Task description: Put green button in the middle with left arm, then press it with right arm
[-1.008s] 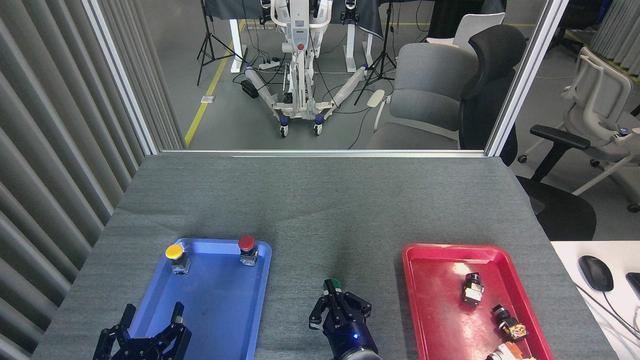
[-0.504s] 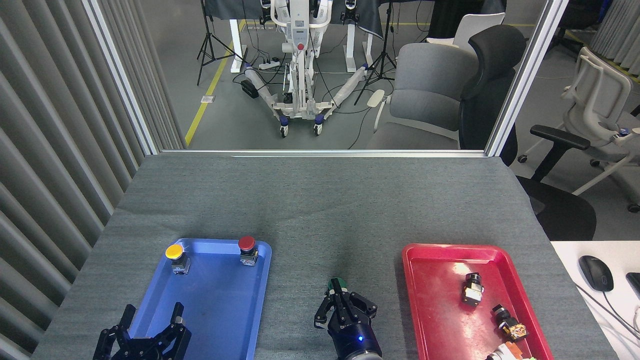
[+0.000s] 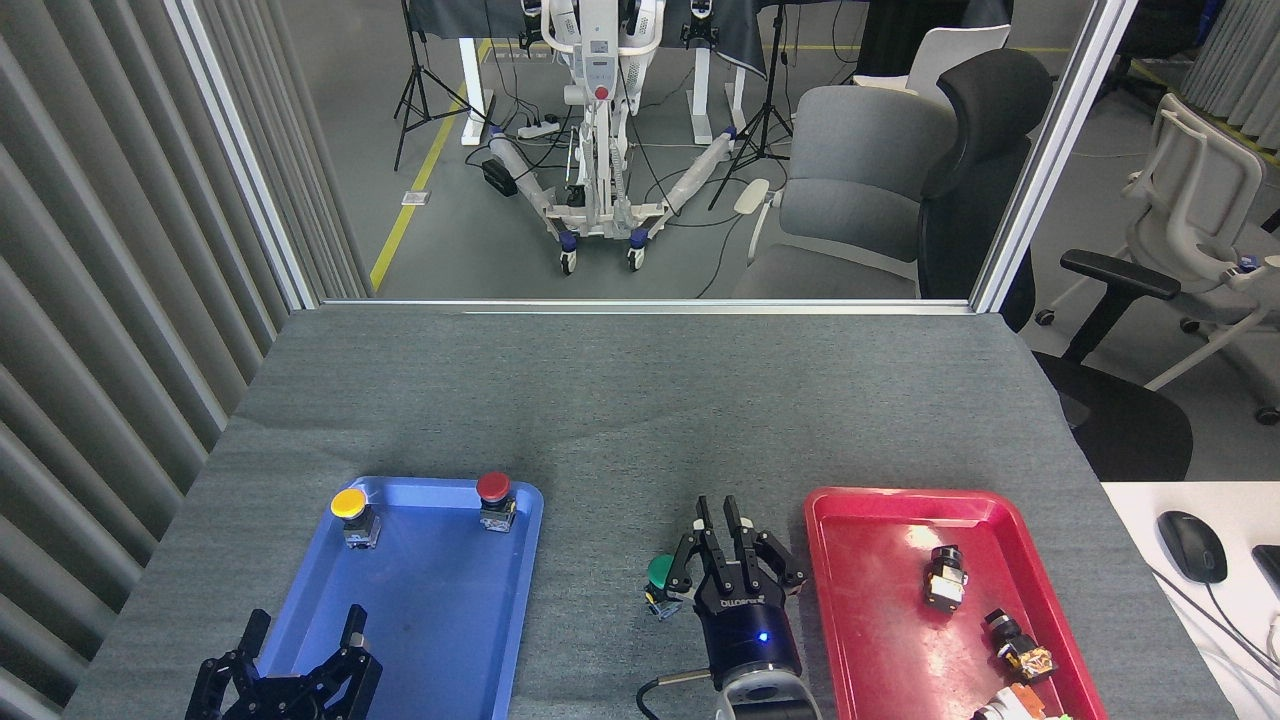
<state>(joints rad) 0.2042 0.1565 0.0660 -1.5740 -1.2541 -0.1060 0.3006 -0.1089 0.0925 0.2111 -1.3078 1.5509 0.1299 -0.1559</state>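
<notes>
The black multi-finger left gripper (image 3: 300,650) is cut off by the bottom edge, its wrist unseen. The black right gripper (image 3: 738,550) hides part of the small dark-green capped button's (image 3: 660,573) base. At the glossy red plastic tray's (image 3: 830,600) near corner, a small part (image 3: 1010,705) is cropped.

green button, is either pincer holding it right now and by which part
Nothing is held. The green button stands free on the grey tabletop beside the open right pincer; the left pincer is open over the blue tray.
</notes>
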